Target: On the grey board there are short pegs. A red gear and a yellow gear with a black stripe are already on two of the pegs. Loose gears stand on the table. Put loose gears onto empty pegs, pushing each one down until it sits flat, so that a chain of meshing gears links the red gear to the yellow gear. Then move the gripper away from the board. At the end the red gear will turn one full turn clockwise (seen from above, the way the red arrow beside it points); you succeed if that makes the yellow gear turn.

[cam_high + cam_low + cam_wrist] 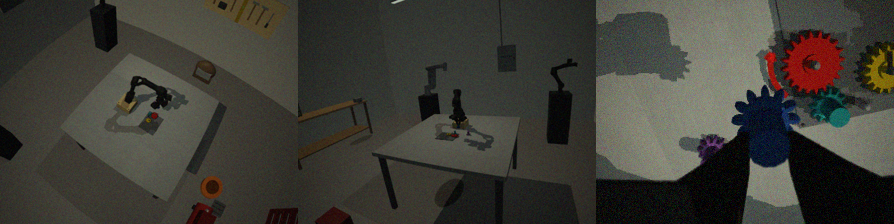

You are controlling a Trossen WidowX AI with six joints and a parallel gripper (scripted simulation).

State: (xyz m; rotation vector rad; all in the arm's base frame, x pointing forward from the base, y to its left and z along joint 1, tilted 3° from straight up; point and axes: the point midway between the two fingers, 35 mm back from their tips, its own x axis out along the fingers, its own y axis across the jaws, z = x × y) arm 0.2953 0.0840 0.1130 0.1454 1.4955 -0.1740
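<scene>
Gear — blue point(458, 126) point(766, 120) — between claw point(458, 124) point(767, 139) fingers, above table point(113, 129) point(419, 145) point(716, 55).

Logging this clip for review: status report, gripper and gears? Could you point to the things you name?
Gripper point(156, 105) point(458, 126) point(767, 139) shut on blue gear point(765, 112), held off the board. Teal gear point(149, 114) point(455, 132) point(828, 106) on board beside red gear point(155, 116) point(454, 135) point(801, 67). Purple gear point(468, 133) point(711, 148) loose on table. No obstruction seen.
</scene>
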